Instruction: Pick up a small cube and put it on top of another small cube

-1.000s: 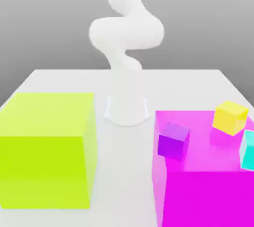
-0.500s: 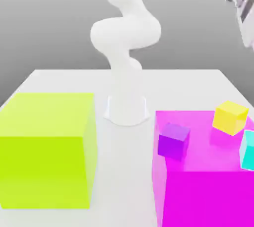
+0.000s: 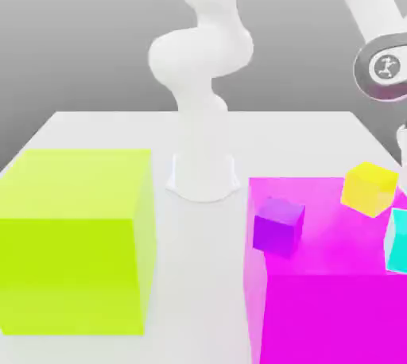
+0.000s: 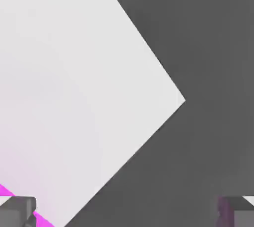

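Grey studio backdrop, white tabletop (image 3: 103, 128): you are looking at a white robot arm (image 3: 203, 44) whose wrist hangs at the exterior view's upper right, above the far right corner of a large translucent magenta block (image 3: 334, 307). Three small cubes sit on that block's top face. A small yellow cube (image 3: 369, 188) rests tilted near the back right, a small purple cube (image 3: 278, 226) sits at the front left edge, and a small cyan cube (image 3: 397, 241) is cut by the exterior view's right border. All three stand apart from one another, none touching. A large lime-green block (image 3: 75, 239) occupies the exterior view's left side of the tabletop, well apart from the cubes.

In the hand view your end effector (image 4: 127, 211) shows two dark fingertips (image 4: 17, 211) spread to the frame's opposite corners, jaws at their widest and nothing between them. Beneath it lie a corner of the white tabletop and a thin sliver of magenta by one fingertip, so it seems to hang at the block's rim rather than above any cube.

The relation to watch: the yellow cube lies below the wrist and slightly toward the exterior view's left, making it the nearest candidate; the purple cube lies farther left and nearer the camera. As cubes they offer no long axis, but the yellow one's tilt may call for a wrist turn to square the jaws.

No brand, label or legible writing appears; a round emblem on the wrist joint (image 3: 386, 67) cannot be read.
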`<state>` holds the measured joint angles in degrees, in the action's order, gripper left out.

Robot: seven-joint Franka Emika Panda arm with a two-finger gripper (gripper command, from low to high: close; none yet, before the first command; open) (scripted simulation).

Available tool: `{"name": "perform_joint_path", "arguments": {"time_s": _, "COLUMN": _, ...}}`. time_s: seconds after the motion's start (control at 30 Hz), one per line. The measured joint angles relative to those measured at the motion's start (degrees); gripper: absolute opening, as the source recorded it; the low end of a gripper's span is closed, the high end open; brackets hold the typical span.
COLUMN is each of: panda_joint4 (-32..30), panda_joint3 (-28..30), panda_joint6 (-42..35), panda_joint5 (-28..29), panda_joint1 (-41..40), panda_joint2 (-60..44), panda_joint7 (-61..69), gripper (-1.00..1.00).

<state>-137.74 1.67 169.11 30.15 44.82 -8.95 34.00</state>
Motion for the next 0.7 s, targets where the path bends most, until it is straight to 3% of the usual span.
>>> {"name": "perform_joint_path", "arguments": {"time_s": 0.1, "panda_joint4": -3.10, "panda_joint3": -1.86, "panda_joint6": -0.41, "panda_joint5": 3.29, "panda_joint1": 1.84, "panda_joint2": -2.83, "panda_joint7": 3.17, "gripper": 0.00}}
{"name": "perform_joint_path", "arguments": {"time_s": 0.17, "panda_joint4": -5.82, "panda_joint3": -4.51, "panda_joint6": -1.37, "panda_joint5": 0.69, "panda_joint1": 1.24, "panda_joint2": -3.42, "panda_joint7": 5.94, "gripper": 0.00}}
{"name": "perform_joint_path", "arguments": {"time_s": 0.47, "panda_joint4": -14.99, "panda_joint3": -14.30, "panda_joint6": -7.69, "panda_joint5": -22.87, "panda_joint1": -3.73, "panda_joint2": 0.53, "panda_joint7": 13.87, "gripper": 0.00}}
{"name": "perform_joint_path", "arguments": {"time_s": 0.63, "panda_joint4": -13.61, "panda_joint3": -9.61, "panda_joint6": -1.02, "panda_joint5": -18.71, "panda_joint1": -0.17, "panda_joint2": -8.17, "panda_joint7": 9.83, "gripper": 0.00}}
{"name": "perform_joint_path", "arguments": {"time_s": 0.67, "panda_joint4": -13.28, "panda_joint3": -8.47, "panda_joint6": 0.40, "panda_joint5": -18.07, "panda_joint1": 0.81, "panda_joint2": -9.89, "panda_joint7": 9.27, "gripper": -1.00}}
{"name": "perform_joint_path", "arguments": {"time_s": 0.7, "panda_joint4": -13.28, "panda_joint3": -8.47, "panda_joint6": 0.40, "panda_joint5": -18.07, "panda_joint1": 0.81, "panda_joint2": -9.89, "panda_joint7": 9.27, "gripper": -1.00}}
